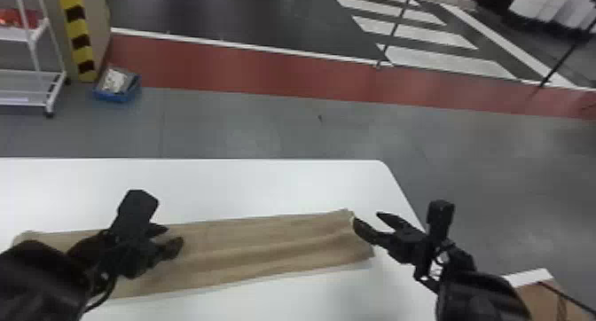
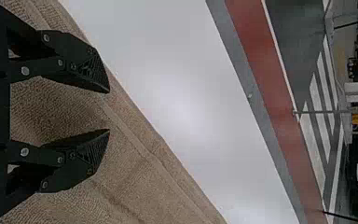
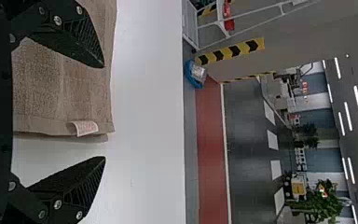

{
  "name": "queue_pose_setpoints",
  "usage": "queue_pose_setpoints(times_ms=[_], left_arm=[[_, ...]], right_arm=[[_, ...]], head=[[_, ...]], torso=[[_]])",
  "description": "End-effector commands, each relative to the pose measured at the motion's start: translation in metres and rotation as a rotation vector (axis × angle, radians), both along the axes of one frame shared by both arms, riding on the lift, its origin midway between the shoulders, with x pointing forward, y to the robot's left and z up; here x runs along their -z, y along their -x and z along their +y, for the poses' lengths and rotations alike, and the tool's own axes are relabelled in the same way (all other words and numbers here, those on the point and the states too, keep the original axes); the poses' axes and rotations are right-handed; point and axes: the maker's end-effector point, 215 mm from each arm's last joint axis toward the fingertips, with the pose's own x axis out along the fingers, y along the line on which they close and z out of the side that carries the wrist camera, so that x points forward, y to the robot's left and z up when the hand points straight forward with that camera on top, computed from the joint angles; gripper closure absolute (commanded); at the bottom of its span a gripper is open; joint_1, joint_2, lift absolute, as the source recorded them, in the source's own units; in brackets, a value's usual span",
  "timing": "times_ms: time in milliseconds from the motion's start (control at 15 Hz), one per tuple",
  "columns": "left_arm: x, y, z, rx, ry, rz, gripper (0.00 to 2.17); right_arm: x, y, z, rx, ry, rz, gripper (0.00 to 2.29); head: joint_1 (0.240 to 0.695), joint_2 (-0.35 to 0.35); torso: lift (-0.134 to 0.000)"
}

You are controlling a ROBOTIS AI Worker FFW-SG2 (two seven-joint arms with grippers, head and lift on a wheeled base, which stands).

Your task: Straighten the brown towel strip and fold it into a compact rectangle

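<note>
Head view: brown towel strip (image 1: 266, 247), likely light and limp, best pinched at its right end (image 1: 354, 247); left gripper (image 1: 174, 235), right gripper (image 1: 366, 217) both spread, unloaded.

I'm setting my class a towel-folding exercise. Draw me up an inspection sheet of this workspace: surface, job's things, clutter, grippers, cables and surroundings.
Surface: white table, one rounded far corner in sight.
Job's things: brown towel strip laid out long, shallow creases along it, not yet a compact rectangle; small label at its right end.
Clutter: blue container on the floor beyond the table.
Grippers: left open over the strip's left part; right open at its right end. Contact with the cloth: cannot tell.
Cables: black cable looping by the left wrist.
Surroundings: white rack at far left, red floor band, white floor stripes.
</note>
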Motion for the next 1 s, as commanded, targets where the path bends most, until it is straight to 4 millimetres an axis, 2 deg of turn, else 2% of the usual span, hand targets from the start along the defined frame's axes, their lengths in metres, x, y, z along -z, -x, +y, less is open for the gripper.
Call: queue_pose_setpoints(times_ms=[0,200,333,467,533,667,867,933], left_arm=[[-0.002,-0.002,0.003,-0.008,0.005,-0.004,0.7],[0.005,0.0,0.006,-0.005,-0.017,0.0,0.7],[0.006,-0.001,0.008,-0.01,-0.028,-0.007,1.06],[0.004,-0.003,0.011,-0.015,-0.027,-0.014,1.06],[0.004,-0.003,0.011,-0.015,-0.025,-0.015,1.06],[0.005,-0.003,0.012,-0.017,-0.029,-0.013,1.06],[0.008,-0.001,0.012,-0.013,-0.032,-0.011,1.08],[0.005,-0.003,0.013,-0.017,-0.021,-0.018,1.38]], right_arm=[[0.003,-0.001,0.009,-0.015,0.0,0.005,0.21],[0.007,0.001,0.025,-0.048,0.006,0.018,0.21],[0.009,-0.001,0.044,-0.075,-0.003,0.021,0.21],[0.016,0.001,0.063,-0.109,-0.005,0.035,0.21],[0.011,-0.003,0.074,-0.128,-0.006,0.027,0.21],[0.016,-0.001,0.089,-0.144,-0.019,0.038,0.21],[0.02,0.001,0.1,-0.159,-0.029,0.045,0.21],[0.014,-0.002,0.112,-0.175,-0.034,0.033,0.21]], head=[[0.695,-0.35],[0.695,-0.35],[0.695,-0.348],[0.695,-0.326],[0.695,-0.319],[0.695,-0.301],[0.695,-0.274],[0.695,-0.27]], torso=[[0.0],[0.0],[0.0],[0.0],[0.0],[0.0],[0.0],[0.0]])
